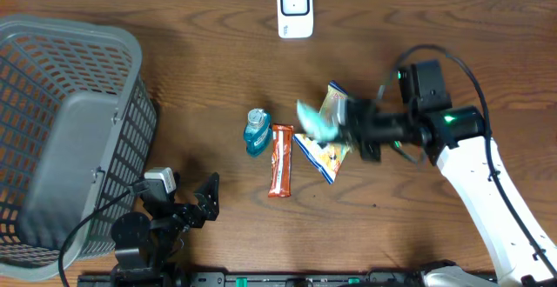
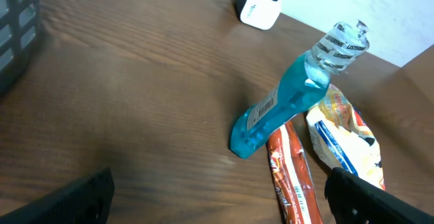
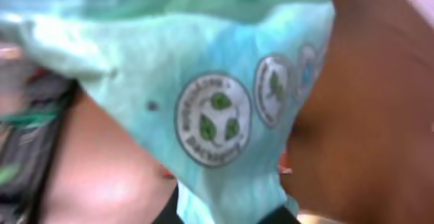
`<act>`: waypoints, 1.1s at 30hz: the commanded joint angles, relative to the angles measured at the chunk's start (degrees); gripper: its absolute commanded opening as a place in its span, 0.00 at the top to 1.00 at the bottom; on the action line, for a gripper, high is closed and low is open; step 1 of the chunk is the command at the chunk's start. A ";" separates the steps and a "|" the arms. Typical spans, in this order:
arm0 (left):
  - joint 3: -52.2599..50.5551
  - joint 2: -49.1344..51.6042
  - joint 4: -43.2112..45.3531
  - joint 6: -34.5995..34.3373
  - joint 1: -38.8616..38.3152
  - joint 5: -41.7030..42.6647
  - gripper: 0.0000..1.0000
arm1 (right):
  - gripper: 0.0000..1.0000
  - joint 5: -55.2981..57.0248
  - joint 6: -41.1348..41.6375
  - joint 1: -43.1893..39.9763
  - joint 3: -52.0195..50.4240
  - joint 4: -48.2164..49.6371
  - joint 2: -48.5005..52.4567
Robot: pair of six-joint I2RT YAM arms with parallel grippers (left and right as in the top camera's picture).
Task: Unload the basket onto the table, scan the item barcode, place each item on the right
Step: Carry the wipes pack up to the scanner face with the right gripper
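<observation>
A pale green packet is pinched in the right tool, whose jaws are pressed together on its right-hand end. It is held off the tabletop, right of centre, over a snack bag. In the right wrist view the frame is filled by the blurred packet; round printed seals are seen, but no barcode can be made out. The packet is judged light, soft and crinkly, apt to flop and to slip if taken by a thin edge, so a hold along a sealed end is judged safest. The scanner is stood at the far edge, well apart from it. The left tool is spread wide and empty at the near left, beside the basket. A bottle and a bar are laid at centre.
</observation>
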 commanded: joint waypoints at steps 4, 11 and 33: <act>-0.79 -0.09 -1.36 0.52 0.28 0.70 0.01 | 0.99 31.82 34.77 6.16 0.55 15.28 1.16; -0.79 -0.09 -1.36 0.52 0.28 0.70 0.01 | 0.99 51.63 36.87 10.71 3.74 25.09 12.26; -0.79 -0.09 -1.36 0.52 0.28 0.70 0.01 | 0.99 74.84 26.16 10.27 70.36 11.93 65.96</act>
